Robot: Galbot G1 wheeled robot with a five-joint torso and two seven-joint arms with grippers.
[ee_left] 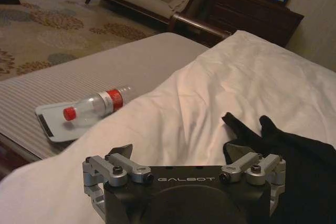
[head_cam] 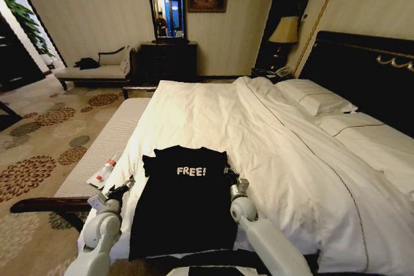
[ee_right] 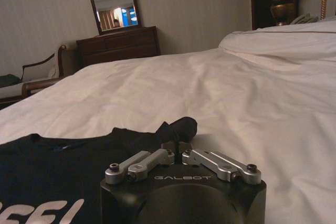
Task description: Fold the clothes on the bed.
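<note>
Black FREE! T-shirt point(head_cam: 184, 201) lies flat on the white duvet point(head_cam: 213, 121) at the near edge of the bed point(head_cam: 362, 75), between my arms. My right gripper point(ee_right: 176, 146) is clenched on the bunched right sleeve point(ee_right: 178, 128). My left gripper point(ee_left: 184, 153) is spread open just beside the left sleeve point(ee_left: 247, 132), not gripping. A plastic bottle point(ee_left: 94, 104) lies on the bench point(ee_left: 105, 72).

We see a black shirt point(head_cam: 183, 201) with white lettering on a white bed point(head_cam: 272, 134), a red-capped clear bottle point(ee_left: 93, 106), and a beige carpet point(head_cam: 39, 140) with brown florals.
</note>
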